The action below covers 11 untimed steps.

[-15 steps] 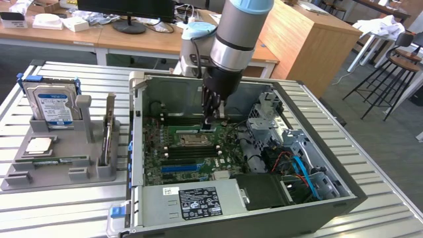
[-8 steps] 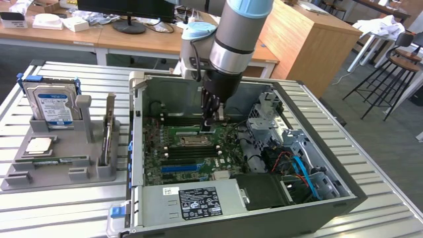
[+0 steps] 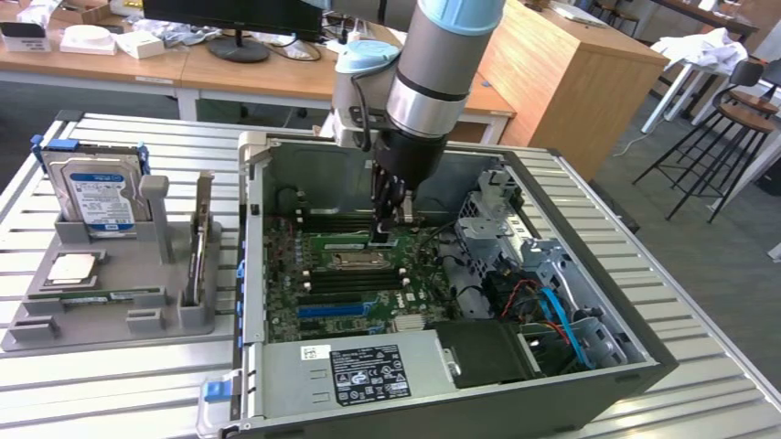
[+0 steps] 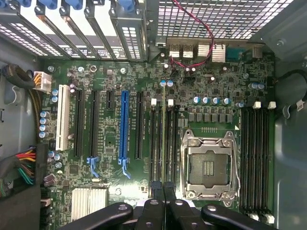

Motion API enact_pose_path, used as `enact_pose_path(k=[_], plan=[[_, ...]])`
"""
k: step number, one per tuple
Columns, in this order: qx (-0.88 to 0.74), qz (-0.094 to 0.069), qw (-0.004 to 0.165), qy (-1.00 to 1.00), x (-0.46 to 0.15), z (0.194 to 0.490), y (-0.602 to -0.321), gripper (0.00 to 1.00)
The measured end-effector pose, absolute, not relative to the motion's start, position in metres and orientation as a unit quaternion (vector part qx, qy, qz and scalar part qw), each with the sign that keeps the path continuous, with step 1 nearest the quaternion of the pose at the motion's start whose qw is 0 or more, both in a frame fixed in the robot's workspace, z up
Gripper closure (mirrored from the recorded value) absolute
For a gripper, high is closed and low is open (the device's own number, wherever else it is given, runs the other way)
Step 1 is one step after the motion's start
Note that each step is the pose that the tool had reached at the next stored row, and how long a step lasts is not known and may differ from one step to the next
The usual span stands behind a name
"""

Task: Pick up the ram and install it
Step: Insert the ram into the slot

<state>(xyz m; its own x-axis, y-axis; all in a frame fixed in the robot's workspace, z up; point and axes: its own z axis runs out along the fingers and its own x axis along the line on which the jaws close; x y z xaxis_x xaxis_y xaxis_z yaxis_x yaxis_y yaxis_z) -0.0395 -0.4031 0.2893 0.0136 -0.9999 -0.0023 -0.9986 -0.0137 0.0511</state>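
A: Pincer (image 3: 384, 226)?
B: Narrow, clamped on the ram (image 4: 164, 136), down inside the case (image 3: 586, 389), over the board (image 4: 108, 178).
A: Why held that way?
B: The fingers pinch the flat faces up high. I judge that leaves the lower edge free to meet a slot.
A: Where exactly?
B: Among the black slots (image 4: 154, 143) next to the socket (image 4: 209, 165). In line with one. Seated or just above it: cannot tell.
A: Axis?
B: The stick stands on edge and reads as a thin line from the wrist. Long axis parallel to the slots, contact edge pointing down at the board, as I read it.
A: Other stick?
B: Twin (image 3: 116, 294) stands on edge in the grey tray (image 3: 183, 315), well apart, outside the case.
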Motion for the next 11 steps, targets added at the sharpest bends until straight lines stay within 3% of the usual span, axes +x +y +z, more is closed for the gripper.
enact_pose_path(k=[11], plan=[[0.712, -0.019, 0.017, -0.702, -0.0314, 0.2891, -0.4031, 0.89]])
